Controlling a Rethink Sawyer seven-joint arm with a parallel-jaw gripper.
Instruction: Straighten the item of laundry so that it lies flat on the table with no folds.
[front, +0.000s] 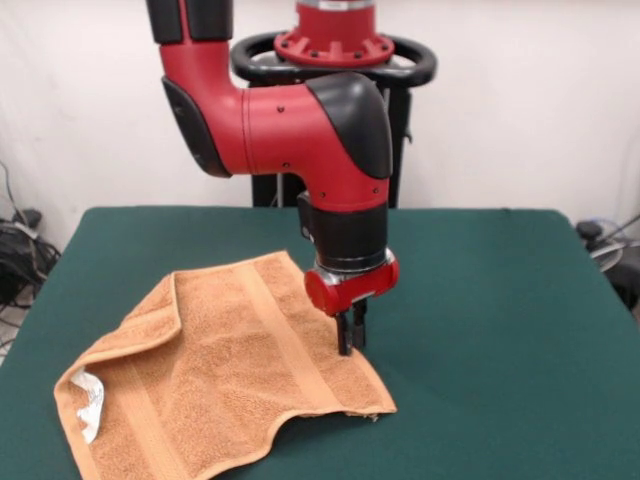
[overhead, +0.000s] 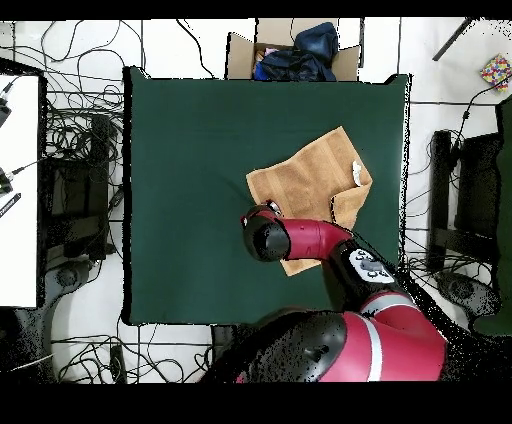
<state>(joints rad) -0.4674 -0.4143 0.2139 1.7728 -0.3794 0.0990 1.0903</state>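
While the towel (front: 235, 375) lies rumpled on the green table (front: 500, 330) with one end folded over, the gripper (front: 351, 335) stands on its edge, fingers closed together.

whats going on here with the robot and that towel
A red and black robot arm is working on an orange-tan towel lying on the green table. Its gripper is down at the towel's edge, with the tips touching or almost touching the cloth. The towel is not flat yet: one side is folded over on itself, with a white tag showing at that end, and the front edge curves unevenly. Whether the gripper has actually pinched the cloth cannot be told from these views.
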